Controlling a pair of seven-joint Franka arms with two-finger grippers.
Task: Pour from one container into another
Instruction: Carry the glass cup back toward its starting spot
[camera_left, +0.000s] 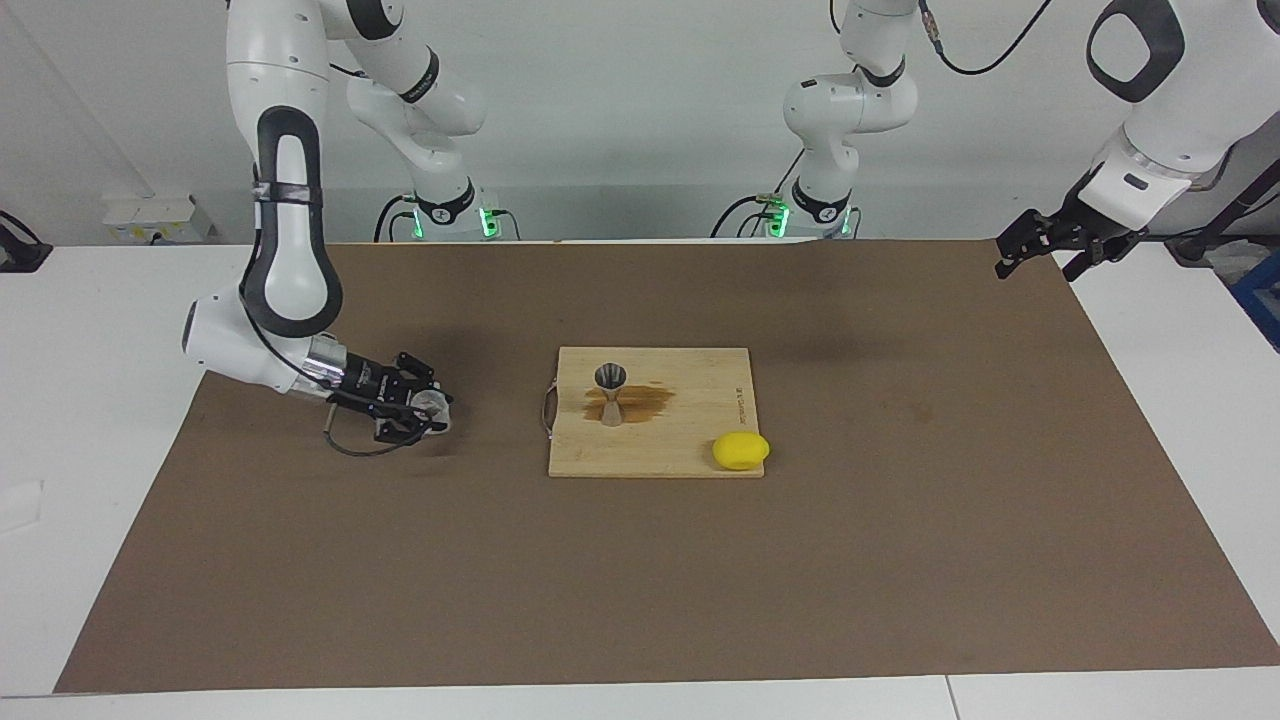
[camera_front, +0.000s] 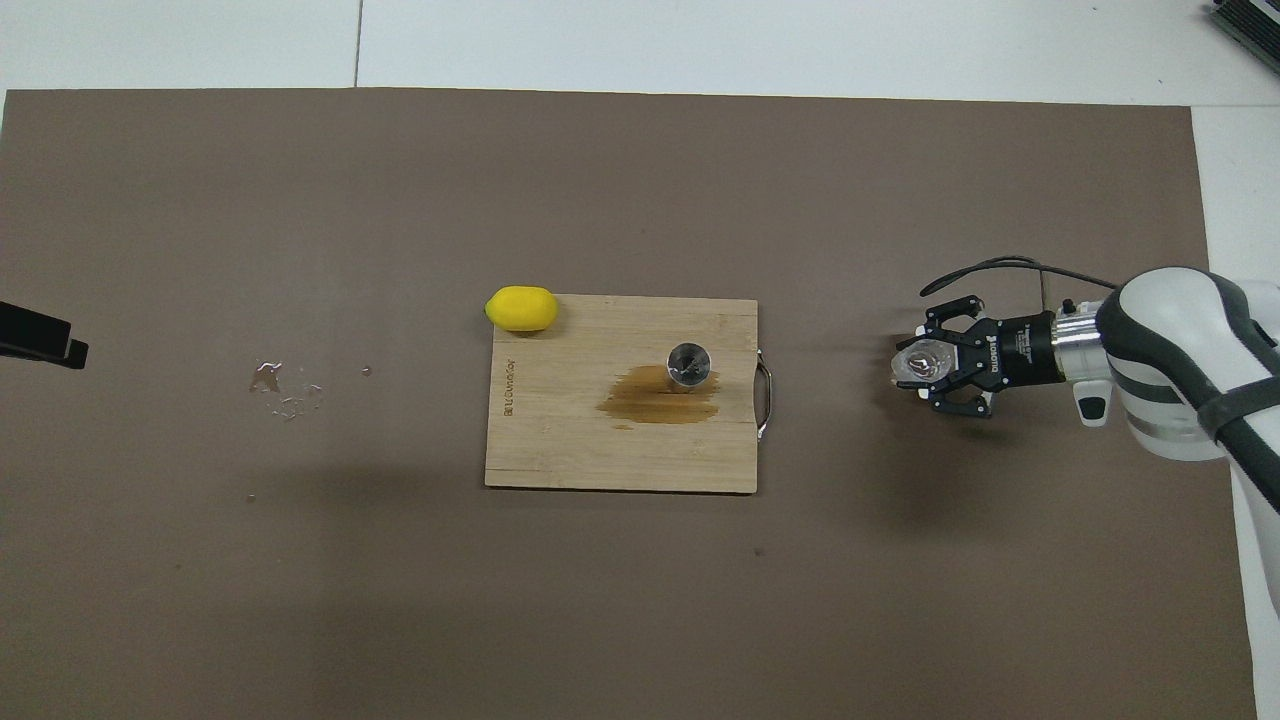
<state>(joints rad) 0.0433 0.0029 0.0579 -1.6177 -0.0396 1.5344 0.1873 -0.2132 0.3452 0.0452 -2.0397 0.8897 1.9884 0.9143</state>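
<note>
The clear glass cup (camera_left: 432, 405) (camera_front: 920, 363) sits between the fingers of my right gripper (camera_left: 428, 410) (camera_front: 918, 366), which is shut on it. The gripper reaches in sideways, low over the brown mat, toward the right arm's end of the table and apart from the board. The silver hourglass jigger (camera_left: 610, 392) (camera_front: 688, 364) stands upright on the wooden cutting board (camera_left: 690, 445) (camera_front: 560, 450), beside a brown wet stain (camera_front: 660, 398). My left gripper (camera_left: 1040, 252) (camera_front: 40, 335) waits open in the air over the mat's edge at the left arm's end.
A yellow lemon (camera_left: 741, 450) (camera_front: 521, 308) lies at the board's corner farthest from the robots, toward the left arm's end. Small water drops (camera_front: 285, 385) mark the mat between the board and the left gripper. The board's metal handle (camera_front: 766, 390) faces the right gripper.
</note>
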